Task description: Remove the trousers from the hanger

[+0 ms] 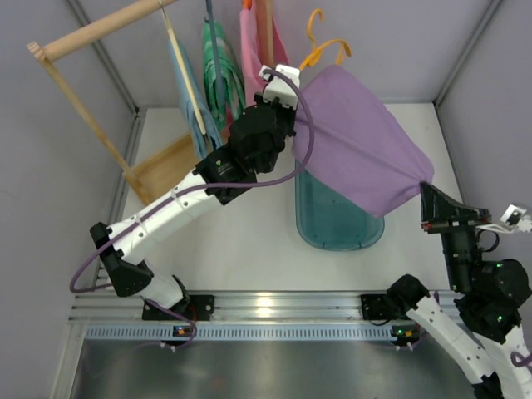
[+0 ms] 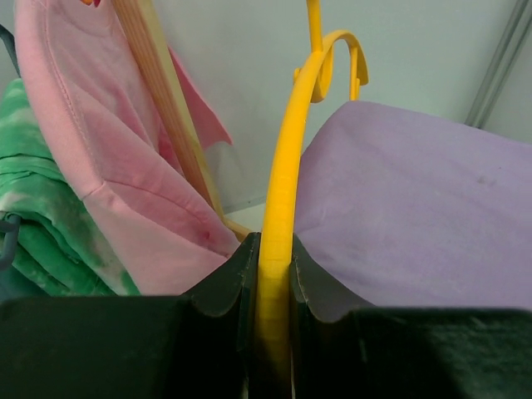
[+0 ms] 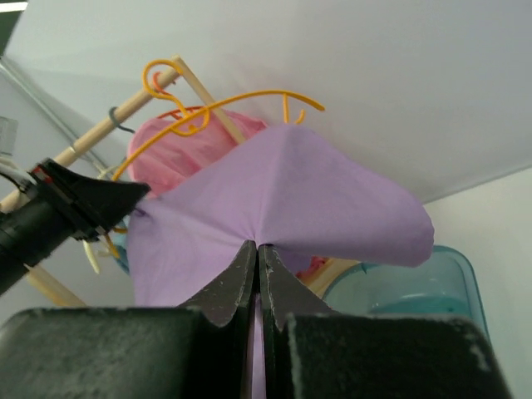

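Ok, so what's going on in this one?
The left gripper is clamped on the orange-yellow hanger, holding it up beside the wooden rack. The right gripper pinches an edge of the lilac trousers, and the cloth is stretched out sideways above a teal tub. The trousers are draped on the hanger, not yet off it.

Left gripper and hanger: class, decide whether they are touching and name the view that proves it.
Touching. The left wrist view shows the left gripper clamping the hanger, its jaws pressed against both sides, no gap.
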Available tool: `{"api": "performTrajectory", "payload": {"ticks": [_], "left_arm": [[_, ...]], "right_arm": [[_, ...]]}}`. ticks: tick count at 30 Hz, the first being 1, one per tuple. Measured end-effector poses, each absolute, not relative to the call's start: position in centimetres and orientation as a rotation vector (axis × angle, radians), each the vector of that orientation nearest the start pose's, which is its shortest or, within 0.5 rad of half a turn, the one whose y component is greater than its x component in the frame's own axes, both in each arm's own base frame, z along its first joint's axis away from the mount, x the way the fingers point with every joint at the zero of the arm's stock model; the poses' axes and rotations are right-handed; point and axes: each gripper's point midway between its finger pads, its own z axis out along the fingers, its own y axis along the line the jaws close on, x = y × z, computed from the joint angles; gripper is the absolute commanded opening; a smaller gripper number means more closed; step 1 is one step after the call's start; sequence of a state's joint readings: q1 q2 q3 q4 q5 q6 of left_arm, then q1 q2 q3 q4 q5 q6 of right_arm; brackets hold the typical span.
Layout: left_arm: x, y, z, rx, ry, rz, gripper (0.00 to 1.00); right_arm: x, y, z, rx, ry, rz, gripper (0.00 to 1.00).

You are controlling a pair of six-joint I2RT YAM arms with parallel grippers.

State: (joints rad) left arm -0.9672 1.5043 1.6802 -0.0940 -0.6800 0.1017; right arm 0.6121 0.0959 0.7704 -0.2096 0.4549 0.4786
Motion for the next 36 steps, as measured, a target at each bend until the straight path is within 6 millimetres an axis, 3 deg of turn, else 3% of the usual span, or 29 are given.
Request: {"api": "performTrajectory", "payload": {"ticks": [5, 9, 14, 15, 18, 21, 26, 29, 32, 36], "left_arm": [[35.5, -30.0, 44.3, 0.259, 1.523, -0.174, 0.00], [35.9, -29.7, 43.3, 0.273, 1.554, -0.161, 0.00], [36.0, -29.8, 43.2, 0.285, 1.558, -0.175, 0.00], [35.9, -29.9, 43.3, 0.287, 1.557, -0.184, 0.00], [35.7, -30.0, 43.4, 0.305, 1.553, -0.210, 0.00], [35.3, -30.2, 43.6, 0.323, 1.548, -0.230, 0.00], [34.8, -30.5, 43.9, 0.340, 1.539, -0.255, 0.00], [34.6, -30.5, 44.1, 0.345, 1.535, -0.265, 0.00], [34.1, -30.8, 44.2, 0.352, 1.533, -0.277, 0.00], [33.6, -30.8, 44.2, 0.328, 1.537, -0.276, 0.00]], "right_arm": [[17.0, 4.5, 34.7, 0.341, 1.268, 0.670, 0.00], [18.3, 6.0, 31.1, 0.311, 1.375, 0.635, 0.00], [21.1, 9.6, 27.9, 0.229, 1.572, 0.582, 0.49], [21.6, 10.4, 26.9, 0.205, 1.621, 0.567, 0.69], [22.2, 11.9, 25.5, 0.141, 1.696, 0.560, 0.96], [21.9, 12.9, 26.6, 0.070, 1.690, 0.600, 1.00], [20.4, 16.5, 33.2, -0.149, 1.513, 0.786, 0.99], [20.9, 18.7, 35.5, -0.255, 1.460, 0.817, 0.99], [22.2, 21.1, 35.8, -0.358, 1.446, 0.813, 0.99], [23.0, 24.0, 33.7, -0.464, 1.483, 0.798, 0.99]]}}
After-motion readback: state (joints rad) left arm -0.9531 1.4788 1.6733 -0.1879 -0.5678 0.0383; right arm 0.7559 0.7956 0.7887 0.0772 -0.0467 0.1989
